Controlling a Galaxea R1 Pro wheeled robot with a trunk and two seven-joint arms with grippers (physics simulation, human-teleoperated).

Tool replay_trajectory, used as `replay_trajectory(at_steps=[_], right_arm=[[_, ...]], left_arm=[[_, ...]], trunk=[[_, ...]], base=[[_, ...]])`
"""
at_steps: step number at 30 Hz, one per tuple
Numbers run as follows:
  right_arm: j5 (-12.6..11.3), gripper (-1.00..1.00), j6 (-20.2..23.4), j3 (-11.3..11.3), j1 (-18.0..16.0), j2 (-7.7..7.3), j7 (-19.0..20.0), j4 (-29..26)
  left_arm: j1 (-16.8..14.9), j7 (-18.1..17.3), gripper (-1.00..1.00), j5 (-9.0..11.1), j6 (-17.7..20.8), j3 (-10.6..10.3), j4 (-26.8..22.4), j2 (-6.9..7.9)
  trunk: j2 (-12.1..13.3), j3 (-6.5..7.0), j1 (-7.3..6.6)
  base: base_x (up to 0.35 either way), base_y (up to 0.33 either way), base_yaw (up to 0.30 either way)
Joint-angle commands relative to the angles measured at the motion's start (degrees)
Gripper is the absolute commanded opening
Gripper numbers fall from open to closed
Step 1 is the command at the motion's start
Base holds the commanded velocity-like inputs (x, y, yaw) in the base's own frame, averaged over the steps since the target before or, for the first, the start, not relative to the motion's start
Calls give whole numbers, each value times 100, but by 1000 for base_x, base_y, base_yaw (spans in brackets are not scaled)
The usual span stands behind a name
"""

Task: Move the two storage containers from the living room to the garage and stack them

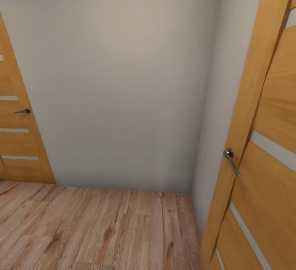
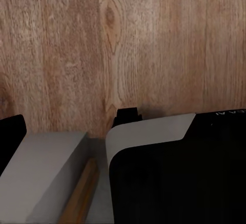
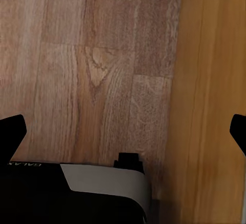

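Observation:
The two storage containers are out of view. My right gripper [image 3: 123, 131] hangs open over pale wood-plank flooring [image 3: 87, 70], its black fingertips [image 3: 11, 130] at the two sides of the right wrist view with nothing between them. My left gripper [image 2: 123, 131] also points down at the plank flooring [image 2: 102, 39]. One black fingertip [image 2: 11, 131] shows at the side of the left wrist view, spread wide and holding nothing; the other is lost against my dark base.
A grey wall [image 1: 123, 76] stands straight ahead and meets a corner at the right. A wood-panelled door [image 1: 20, 138] with a handle [image 1: 22, 111] is at the left. Another panelled door [image 1: 263, 159] with a metal handle [image 1: 231, 159] stands close at the right. My black-and-white base [image 2: 174, 172] is below.

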Motion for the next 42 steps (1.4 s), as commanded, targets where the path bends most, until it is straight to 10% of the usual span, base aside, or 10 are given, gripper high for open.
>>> replay_trajectory(at_steps=[1,42], right_arm=[[6,100,-34,-36,-7,-5,13,21],[12,100,-34,-36,-7,-8,13,21]], left_arm=[[-8,12,100,53,6,-49,11,-4],[-4,12,100,71,5,-21,11,-4]], trunk=[[-5,-14,0],[-5,-89,0]], base=[[0,0,185],[279,0,66]])
